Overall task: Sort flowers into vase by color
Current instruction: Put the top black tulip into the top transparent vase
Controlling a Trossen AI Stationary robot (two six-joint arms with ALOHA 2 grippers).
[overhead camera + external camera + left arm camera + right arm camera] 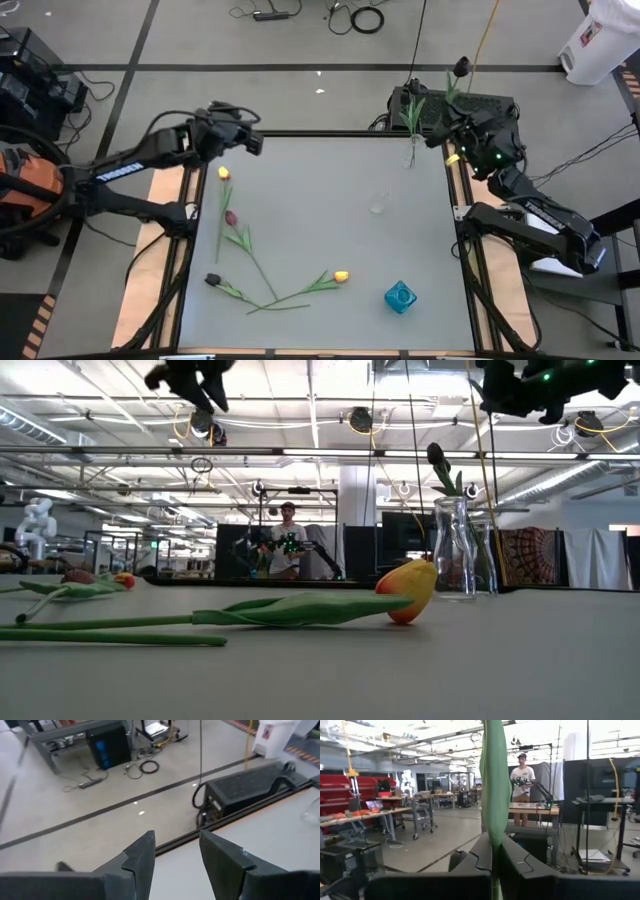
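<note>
Above the bench [330, 230], the right end effector [462, 152] is closed on a dark tulip [460, 67] beside the clear vase [410, 155]; four flowers [260, 270] lie left of the vase. Low view: a yellow tulip [408, 590] lies before the vase. Left wrist view: the left end effector [177, 855] is open, empty.

Other things around the bench

A small blue cube thing [400, 297] is sitting on the grey bench [330, 190], near the front edge. A white bin [595, 40] is standing on the floor past the far right corner. Black cables [366, 18] are lying curled on the floor behind the bench. Far back in the room, a person [288, 540] in a white shirt is standing by another bench.
</note>
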